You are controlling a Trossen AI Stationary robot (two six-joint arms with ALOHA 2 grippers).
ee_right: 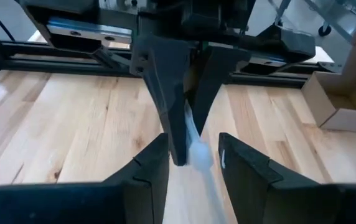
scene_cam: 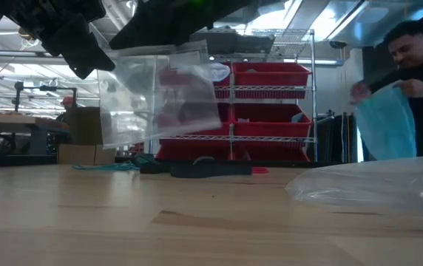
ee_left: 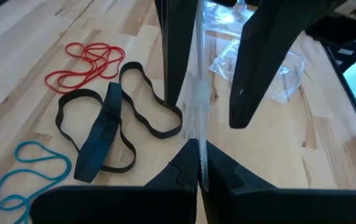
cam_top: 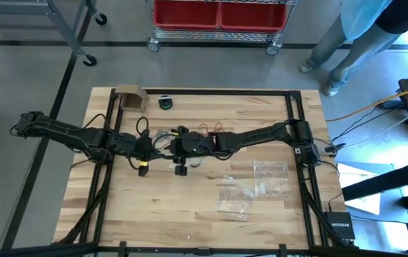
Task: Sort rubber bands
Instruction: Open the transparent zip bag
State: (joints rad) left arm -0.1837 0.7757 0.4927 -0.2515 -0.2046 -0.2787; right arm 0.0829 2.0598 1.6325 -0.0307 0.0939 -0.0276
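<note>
Rubber bands lie loose mid-counter; left claw pinches a clear bag aloft, right claw spread around its edge, likely opening it for loading.

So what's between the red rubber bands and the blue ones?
The black rubber bands lie between the red rubber bands and the blue rubber bands, as the left wrist view shows.

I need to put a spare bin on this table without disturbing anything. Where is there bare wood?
The near left part of the table is bare, left of the clear bags; so is the far right corner. The centre is crowded: both end effectors hold up a bag there, above the rubber bands.
</note>
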